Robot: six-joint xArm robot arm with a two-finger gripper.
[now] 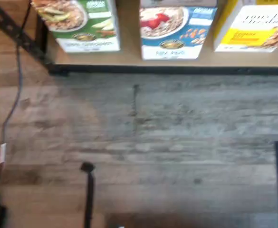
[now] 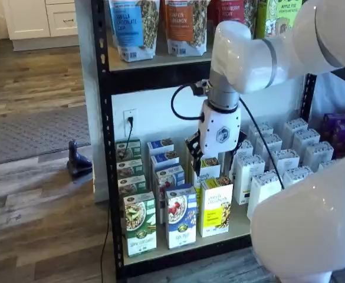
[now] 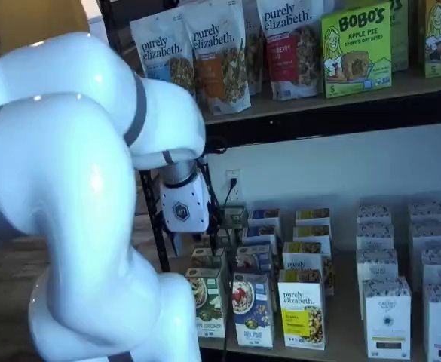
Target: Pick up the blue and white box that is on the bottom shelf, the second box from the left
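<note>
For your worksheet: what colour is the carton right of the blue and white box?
Yellow and white carton, clearest in a shelf view.

You see the blue and white box (image 1: 175,31) upright at the front edge of the bottom shelf (image 1: 129,58), between a green-and-white carton (image 1: 81,24) and a yellow carton (image 1: 254,26). Wood floor (image 1: 143,142) lies before the rail; picture blurred.
</note>
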